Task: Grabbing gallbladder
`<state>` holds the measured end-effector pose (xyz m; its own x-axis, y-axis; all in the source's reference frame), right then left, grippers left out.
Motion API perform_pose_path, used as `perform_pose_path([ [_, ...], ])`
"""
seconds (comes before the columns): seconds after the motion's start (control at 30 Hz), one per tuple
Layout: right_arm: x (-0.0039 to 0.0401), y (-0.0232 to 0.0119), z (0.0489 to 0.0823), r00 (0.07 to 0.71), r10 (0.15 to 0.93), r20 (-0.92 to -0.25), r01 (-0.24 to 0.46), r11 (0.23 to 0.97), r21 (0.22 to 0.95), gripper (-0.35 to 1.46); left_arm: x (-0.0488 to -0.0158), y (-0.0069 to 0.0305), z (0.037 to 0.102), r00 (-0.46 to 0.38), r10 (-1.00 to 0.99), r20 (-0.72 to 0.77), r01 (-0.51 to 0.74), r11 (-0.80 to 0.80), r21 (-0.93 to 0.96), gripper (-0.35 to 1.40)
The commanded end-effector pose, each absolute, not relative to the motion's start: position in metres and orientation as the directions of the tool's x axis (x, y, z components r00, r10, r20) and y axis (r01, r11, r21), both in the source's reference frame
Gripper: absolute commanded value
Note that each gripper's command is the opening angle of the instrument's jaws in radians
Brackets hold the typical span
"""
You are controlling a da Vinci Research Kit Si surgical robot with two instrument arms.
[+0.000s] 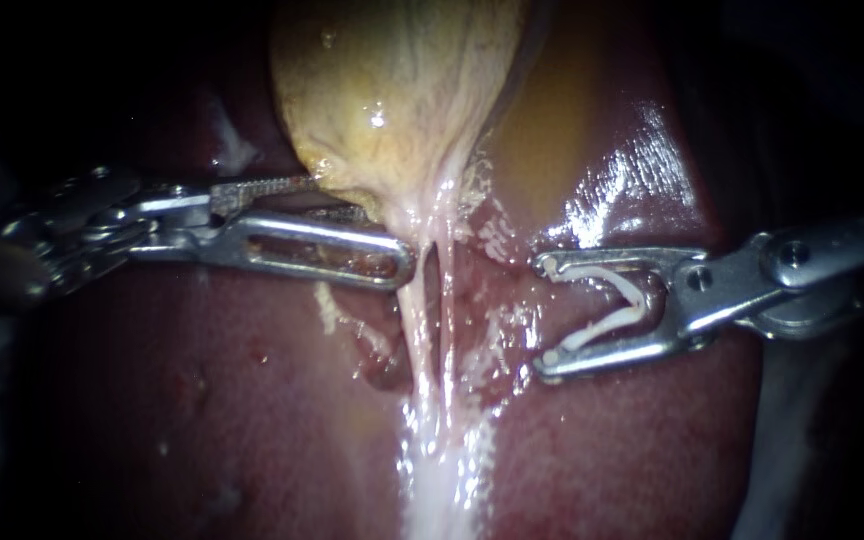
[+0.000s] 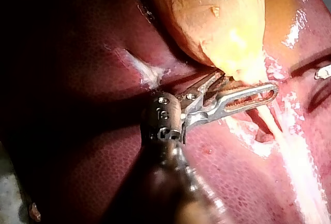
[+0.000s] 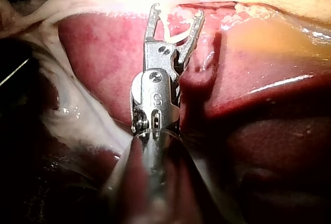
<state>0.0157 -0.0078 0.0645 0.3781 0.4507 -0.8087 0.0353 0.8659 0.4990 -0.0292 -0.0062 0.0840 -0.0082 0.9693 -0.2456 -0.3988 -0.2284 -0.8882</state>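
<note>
The yellowish gallbladder (image 1: pixel 392 100) hangs at the top centre over the dark red liver (image 1: pixel 202 400). My left instrument (image 1: pixel 362 225) comes in from the left with its jaws open; the gallbladder's lower end lies between them. Its toothed upper jaw slips under the gallbladder's edge, hiding the tip, and the slotted lower jaw lies just below. The left wrist view shows this instrument (image 2: pixel 248 83) the same way under the gallbladder (image 2: pixel 217 22). My right instrument (image 1: pixel 544 318) holds a white clip (image 1: pixel 612 300) between spread jaws, a little apart from the pale strands (image 1: pixel 422 330).
Pale, wet strands run down from the gallbladder's neck across the liver to the lower edge. In the right wrist view my right instrument (image 3: pixel 177 11) with its clip (image 3: pixel 173 36) points at these strands (image 3: pixel 103 1). Glistening liver surface lies on both sides.
</note>
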Motion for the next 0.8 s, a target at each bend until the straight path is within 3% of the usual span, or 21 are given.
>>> perform_pose_path([
  [0.03, 0.0157, -0.0078, 0.0645, 0.378, 0.451, -0.809, 0.036, 0.866, 0.499, 0.49, -0.0292, -0.0062, 0.084, -0.005, 0.972, -0.237, -0.399, -0.219, -0.89, 0.52],
  [0.8, 0.0157, -0.0078, 0.0645, 0.378, 0.45, -0.809, 0.036, 0.866, 0.499, 0.49, -0.0272, -0.0047, 0.0835, -0.021, 0.982, -0.189, -0.368, -0.183, -0.912, 0.2],
])
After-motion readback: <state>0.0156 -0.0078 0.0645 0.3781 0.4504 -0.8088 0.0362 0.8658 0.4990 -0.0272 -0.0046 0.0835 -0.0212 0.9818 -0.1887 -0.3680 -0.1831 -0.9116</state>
